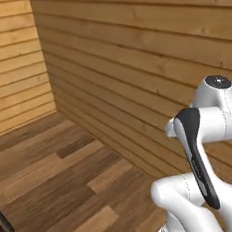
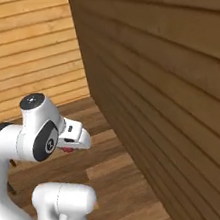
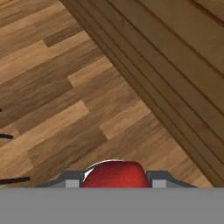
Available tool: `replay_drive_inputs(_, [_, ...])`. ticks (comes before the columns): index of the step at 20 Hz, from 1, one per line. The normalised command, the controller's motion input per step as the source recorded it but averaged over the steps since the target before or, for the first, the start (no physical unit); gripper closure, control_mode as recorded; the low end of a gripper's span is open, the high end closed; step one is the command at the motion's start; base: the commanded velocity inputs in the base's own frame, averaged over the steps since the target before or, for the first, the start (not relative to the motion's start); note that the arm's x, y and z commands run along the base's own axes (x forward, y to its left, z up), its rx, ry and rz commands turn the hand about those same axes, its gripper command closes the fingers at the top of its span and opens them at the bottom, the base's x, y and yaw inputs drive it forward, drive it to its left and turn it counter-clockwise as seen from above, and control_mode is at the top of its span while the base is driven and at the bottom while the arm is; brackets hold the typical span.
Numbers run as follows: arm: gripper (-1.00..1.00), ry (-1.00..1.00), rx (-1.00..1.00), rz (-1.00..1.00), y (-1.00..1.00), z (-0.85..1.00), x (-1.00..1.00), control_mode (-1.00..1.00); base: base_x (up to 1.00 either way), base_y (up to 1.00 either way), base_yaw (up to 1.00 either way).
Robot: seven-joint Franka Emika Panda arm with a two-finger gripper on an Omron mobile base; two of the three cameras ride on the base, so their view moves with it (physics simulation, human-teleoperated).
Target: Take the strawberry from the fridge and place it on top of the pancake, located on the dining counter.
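- Gripper (image 3: 114, 181) is closed part-way on the strawberry (image 3: 114, 175), the red berry sitting snug between the two fingertips (image 3: 72, 180) in the hand view; in the right base view a speck of red shows under the white hand (image 2: 72, 138), which points away from the arm toward the wall.
- Wall of horizontal wooden planks (image 1: 148, 59) stands ahead of the gripper and to its side, running the length of the scene; in the right base view it looks darker and rises close beside the hand.
- Second plank wall (image 2: 26, 50), lighter and honey-coloured, closes the room beyond the gripper and meets the first wall at a corner (image 1: 41, 55).
- Floor (image 3: 65, 87) below the gripper is wood laid in staggered boards, mixing dark brown and lighter tan strips; the hand looks down on it, with the foot of the wall crossing diagonally above the berry.
- No skirting shows at the base of the wall; its planks run straight down to the floor, some way off from the fingertips.
- Thin dark legs (image 1: 4, 229) of some piece of furniture show at the floor's edge, well apart from the gripper; what they belong to cannot be told.
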Motion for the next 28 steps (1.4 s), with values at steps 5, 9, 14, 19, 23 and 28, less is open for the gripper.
replay_drive_inputs(5, [1.00, 0.00, 0.00, 0.00, 0.00, 0.00, 0.00, 1.00, 0.39, 0.00, 0.90])
replay_drive_inputs(9, [1.00, 0.00, 0.00, 0.00, 0.00, 0.00, 0.00, 1.00, 0.36, -0.05, 0.92])
replay_drive_inputs(14, [1.00, 0.00, 0.00, 0.00, 0.00, 0.00, 0.00, 1.00, 0.54, -0.09, 0.87])
replay_drive_inputs(19, [1.00, 0.00, 0.00, 0.00, 0.00, 0.00, 0.00, 1.00, 0.83, -0.32, 0.81])
replay_drive_inputs(23, [1.00, 0.00, 0.00, 0.00, 0.00, 0.00, 0.00, 1.00, 0.92, -0.33, 0.81])
replay_drive_inputs(28, [1.00, 0.00, 0.00, 0.00, 0.00, 0.00, 0.00, 1.00, 0.69, -0.37, 0.85])
